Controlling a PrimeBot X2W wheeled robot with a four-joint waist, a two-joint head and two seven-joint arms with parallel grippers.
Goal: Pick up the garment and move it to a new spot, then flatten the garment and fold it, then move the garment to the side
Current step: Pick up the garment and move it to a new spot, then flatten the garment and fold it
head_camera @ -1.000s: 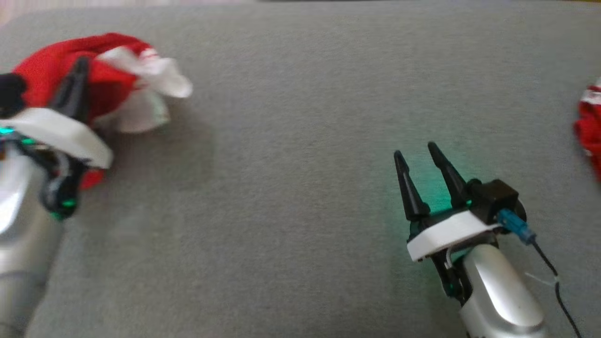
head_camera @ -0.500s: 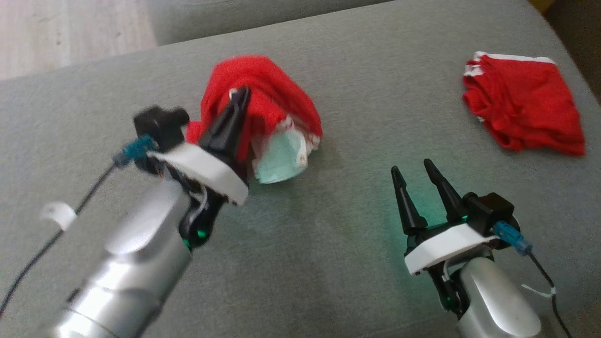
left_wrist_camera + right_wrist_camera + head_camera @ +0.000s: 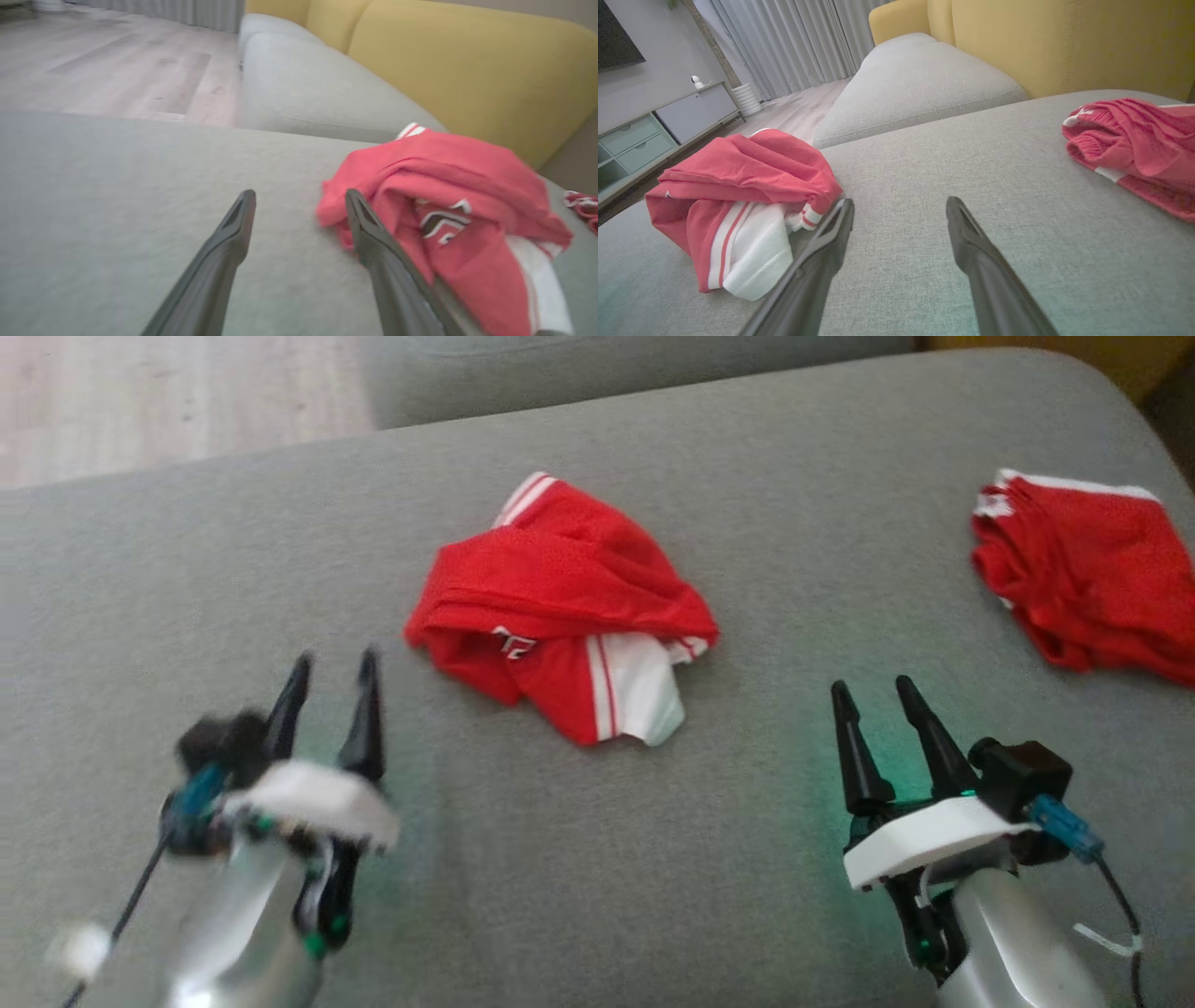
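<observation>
Crumpled red garment (image 3: 569, 607) with white striped trim, heaped near the middle of the grey sofa seat (image 3: 653, 877), held by neither hand. White panel at its near edge, striped cuff poking out at the far edge.

Left hand (image 3: 336, 658) low at the near left, blurred in the head view, just short of the heap and to its left. Fingers (image 3: 233, 242) spread wide, nothing between them. In the left wrist view, left hand (image 3: 299, 193) over bare grey fabric, one finger overlapping the garment's near corner in the picture; contact there impossible to judge.

Right hand (image 3: 871, 686) at the near right, well clear of the heap, likewise gaping and empty, with a green glow on the fabric below. In the right wrist view, right hand (image 3: 900, 201) pointing at bare seat between the two piles.

Second red garment (image 3: 1083, 569), white-edged and bunched, off at the far right of the seat, well apart from the first. Yellow backrest (image 3: 1064, 42) behind; wooden floor (image 3: 168, 401) beyond the seat's far left.
</observation>
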